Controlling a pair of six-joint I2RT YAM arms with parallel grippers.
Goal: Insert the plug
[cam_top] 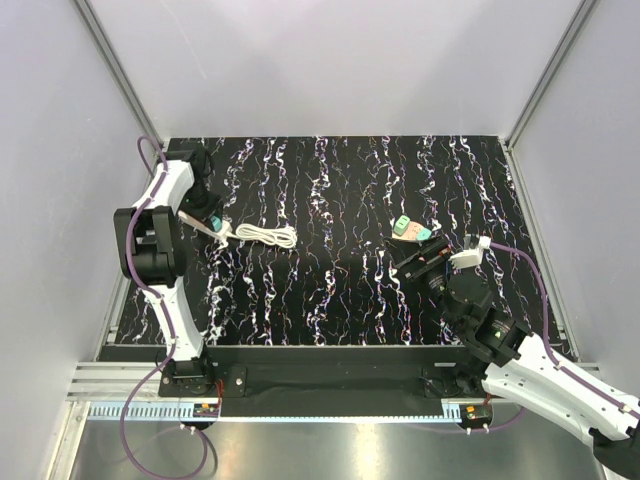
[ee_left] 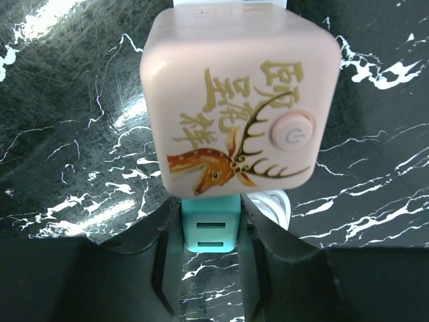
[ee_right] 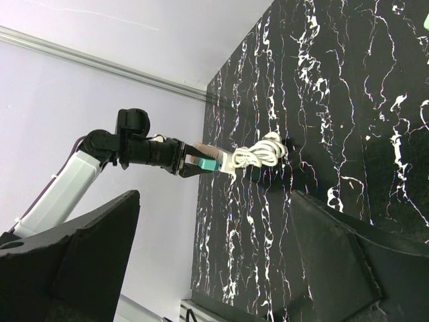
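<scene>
**Left pincer clamped on teal block at the cube**

The left pincer (ee_left: pixel 210 225) is clamped on a teal block (ee_left: pixel 210 236), one finger on each flank, two slots facing the wrist camera. Directly beyond the fingertips the block butts against a pink cube (ee_left: pixel 234 100) bearing a deer print and a power button. A coiled white cable (cam_top: pixel 266 235) lies just past the cube.

Taking the block for the plug, I judge the insertion itself is in hand. The next move calls for a straight push along the fingers, with no twist.

The right pincer (cam_top: pixel 428 260) stands well apart across the table (cam_top: pixel 340 180), its jaws wide apart and empty, near a pink-and-green piece (cam_top: pixel 411 229).

The cube's edge hides the joint, so how deep the block sits cannot be told. The pink-and-green piece is too small to identify.
</scene>
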